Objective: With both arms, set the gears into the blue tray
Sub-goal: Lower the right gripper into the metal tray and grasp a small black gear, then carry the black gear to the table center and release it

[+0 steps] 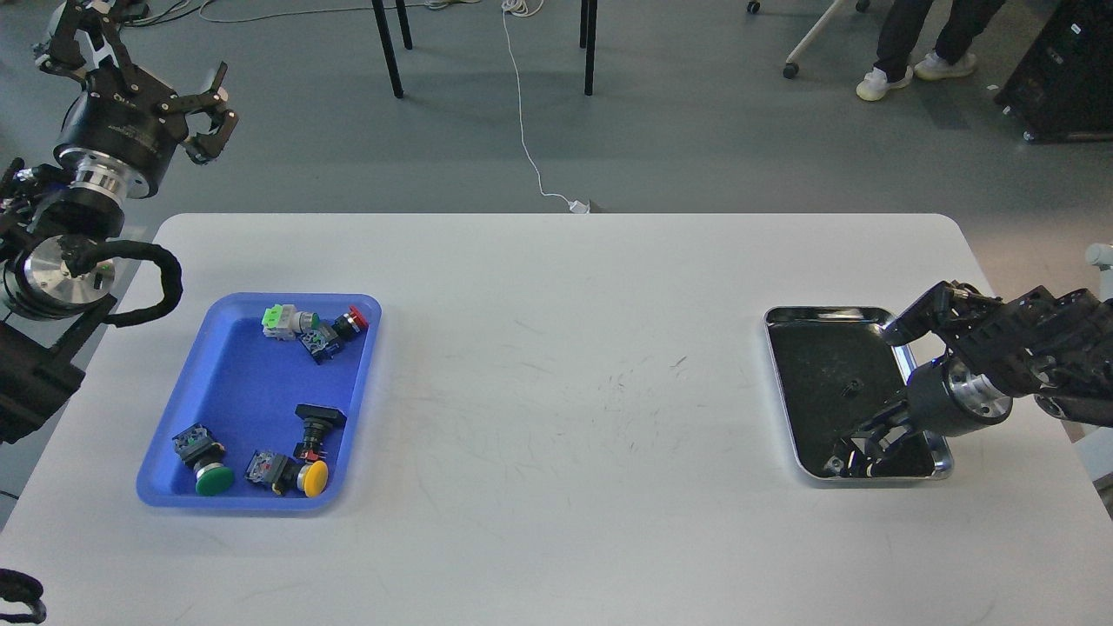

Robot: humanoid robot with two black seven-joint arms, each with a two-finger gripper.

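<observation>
The blue tray (248,382) lies on the left of the white table and holds several coloured push-button switches (315,329). One tiny black gear (853,383) lies on the dark floor of the steel tray (826,311) on the right. My right gripper (856,454) reaches down into that tray's near end, below the gear; its dark fingers blend with the tray floor, so their spacing is unclear. High off the table's far left corner, my left gripper (139,65) has its fingers spread and empty.
Between the two trays stretches the scuffed white table (565,391). Beyond its far edge are chair legs, a white cable (526,130) on the floor and a person's feet (904,74).
</observation>
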